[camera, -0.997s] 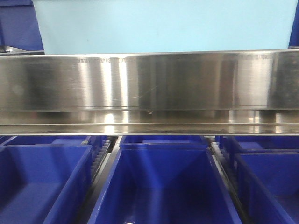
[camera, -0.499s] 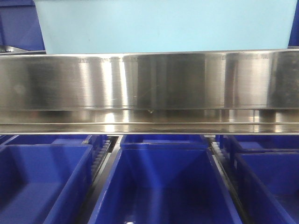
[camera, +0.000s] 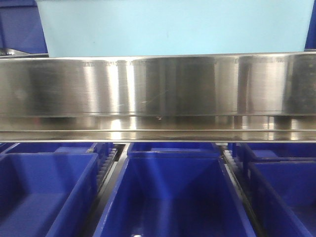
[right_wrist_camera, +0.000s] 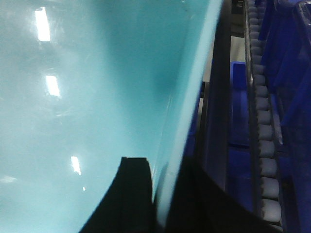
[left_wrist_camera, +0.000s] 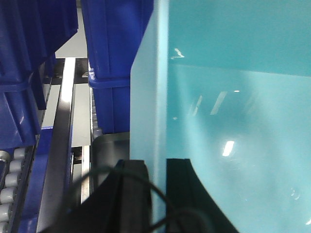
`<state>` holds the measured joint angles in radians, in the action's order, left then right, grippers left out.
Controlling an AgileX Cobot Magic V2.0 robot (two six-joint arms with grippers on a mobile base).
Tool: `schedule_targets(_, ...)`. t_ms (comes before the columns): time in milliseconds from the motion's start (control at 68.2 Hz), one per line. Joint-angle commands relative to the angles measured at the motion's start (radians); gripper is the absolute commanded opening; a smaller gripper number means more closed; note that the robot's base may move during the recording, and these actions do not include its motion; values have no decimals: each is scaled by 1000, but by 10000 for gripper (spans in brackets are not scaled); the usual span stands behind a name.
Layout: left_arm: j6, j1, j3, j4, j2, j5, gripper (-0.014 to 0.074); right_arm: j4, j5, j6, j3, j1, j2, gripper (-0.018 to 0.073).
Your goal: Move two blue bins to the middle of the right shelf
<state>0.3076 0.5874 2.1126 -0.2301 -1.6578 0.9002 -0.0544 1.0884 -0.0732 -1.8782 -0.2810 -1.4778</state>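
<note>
The left fingers [left_wrist_camera: 132, 177] grip one wall of the light blue bin [camera: 173, 27], and the right fingers [right_wrist_camera: 134, 179] grip the opposite wall. As half a second ago, the bin sits above the steel shelf rail [camera: 158, 86], with dark blue bins [camera: 170, 192] below. Nothing has visibly shifted.
</note>
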Motion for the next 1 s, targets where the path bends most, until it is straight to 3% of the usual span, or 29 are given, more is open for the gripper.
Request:
schedule_targets(0,10,7,16,61,16,-81,-111,-5,-35,16,-8,1,0,-152)
schedule_targets(117,10,7,16,70,16,-48,-111,-7,-31,16,-8,1,0,-152)
schedule_targets(308,10,7,16,80,12,140,-111,-7,3,16,-8,1,0,-152)
schedule_targets(484,8,5,16,80,-7,234,-111,-7,1,25,-8,1,-5,-152)
schedule_targets(792,6,5,14,57,-45,298,-111,-7,13,25,-3,1,-63,-152)
schedule_targets(983,6,5,14,-4,-52,321,-111,-10,53,25,-3,1,-93,-152)
